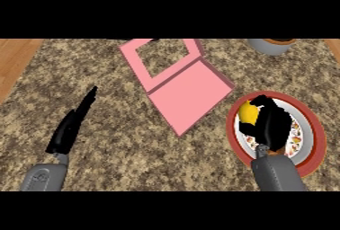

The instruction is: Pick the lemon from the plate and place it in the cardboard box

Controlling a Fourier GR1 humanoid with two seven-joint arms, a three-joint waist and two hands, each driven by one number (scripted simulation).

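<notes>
A yellow lemon (248, 112) lies on the left part of a red-rimmed plate (312, 117) at the right of the counter. My right hand (271, 122) is over the plate, its fingers curled round the lemon's right side and hiding much of it. A pink, shallow open box (189, 96) with its lid (163, 56) folded back sits at the centre, just left of the plate. My left hand (69, 126) rests at the left with straight fingers, holding nothing.
A grey pot (271, 46) stands at the far right back edge. The speckled stone counter (119, 148) ends in wooden strips (13, 58) at the left and right.
</notes>
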